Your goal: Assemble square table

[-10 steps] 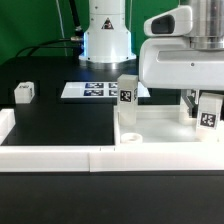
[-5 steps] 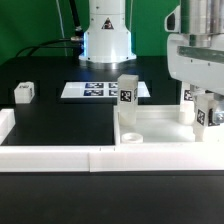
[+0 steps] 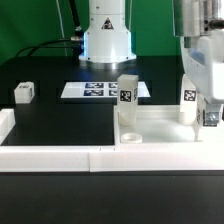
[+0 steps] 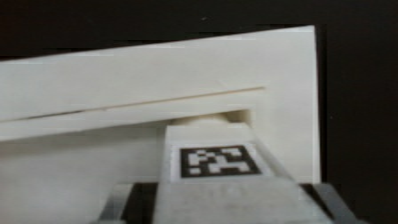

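The white tray-like table top (image 3: pixel 160 131) lies at the exterior view's right, and its rim (image 4: pixel 143 90) fills the wrist view. One white leg (image 3: pixel 127 96) stands upright at its back left corner. My gripper (image 3: pixel 204 112) is shut on a second tagged leg (image 3: pixel 188 99), held upright at the top's right side. In the wrist view this leg (image 4: pixel 219 160) sits between my fingers (image 4: pixel 135 205), with its tag facing the camera and its foot against the top's corner. A third leg (image 3: pixel 24 93) lies loose on the black table at the far left.
The marker board (image 3: pixel 97 90) lies behind the table top, before the arm's base (image 3: pixel 106 40). A long low white border wall (image 3: pixel 60 156) runs along the front edge and turns back at the left. A corner hole (image 3: pixel 130 137) shows near the top's front left.
My wrist has turned, and the hand now shows narrow at the exterior view's right. The gripped leg has turned with it, so its tag now faces left of the hand.
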Controlling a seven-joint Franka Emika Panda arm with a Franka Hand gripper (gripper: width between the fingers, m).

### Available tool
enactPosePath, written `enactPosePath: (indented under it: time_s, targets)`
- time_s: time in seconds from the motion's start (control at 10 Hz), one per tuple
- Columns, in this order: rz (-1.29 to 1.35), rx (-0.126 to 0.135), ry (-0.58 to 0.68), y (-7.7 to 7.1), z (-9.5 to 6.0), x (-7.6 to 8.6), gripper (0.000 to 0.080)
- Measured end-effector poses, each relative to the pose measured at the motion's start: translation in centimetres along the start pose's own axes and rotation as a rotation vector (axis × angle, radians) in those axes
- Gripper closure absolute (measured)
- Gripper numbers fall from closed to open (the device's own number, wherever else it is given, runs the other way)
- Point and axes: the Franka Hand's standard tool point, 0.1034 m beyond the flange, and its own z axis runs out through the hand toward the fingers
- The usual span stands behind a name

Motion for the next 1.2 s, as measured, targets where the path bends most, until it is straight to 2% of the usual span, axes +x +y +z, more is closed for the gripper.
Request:
enactPosePath:
  time_s: [0.1, 0.3, 0.5, 0.8, 0.9, 1.0, 1.1, 1.2]
  targets:
    - [0.065, -0.005, -0.008, 0.0, 0.0, 0.2, 0.0512]
    - [0.301, -0.047, -0.022, -0.3, -0.3, 2.1, 0.0511]
    - [0.403, -0.054, -0.027, -0.4, -0.3, 2.7, 0.0510]
    - [0.378, -0.054, -0.027, -0.2, -0.3, 3.0, 0.0508]
    - [0.378, -0.056, -0.026, -0.1, -0.2, 3.0, 0.0430]
    - [0.378, -0.055, -0.026, -0.1, -0.2, 3.0, 0.0260]
    - [0.376, -0.055, -0.025, -0.1, -0.2, 3.0, 0.0260]
    - [0.376, -0.055, -0.025, -0.1, -0.2, 3.0, 0.0180]
